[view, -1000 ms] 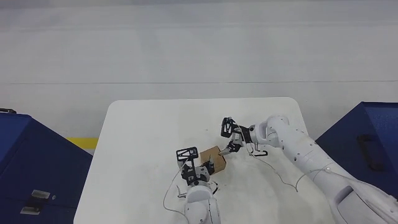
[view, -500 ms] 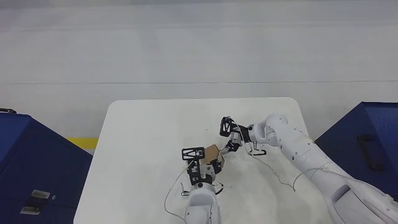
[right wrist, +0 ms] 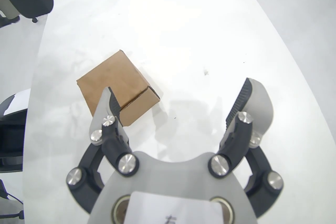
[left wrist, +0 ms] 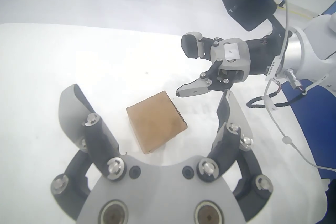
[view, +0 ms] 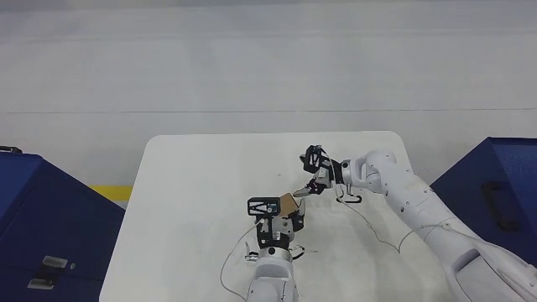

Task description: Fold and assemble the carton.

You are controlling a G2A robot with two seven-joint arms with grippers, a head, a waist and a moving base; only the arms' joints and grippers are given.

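The right gripper has backed a little off the carton, and the left gripper has come in over it. The carton sits on the white table, close to its middle, looking folded shut. Both grippers are wide open, holding nothing. I think the left one should go straight down and squeeze softly, so the thin sides do not bend.
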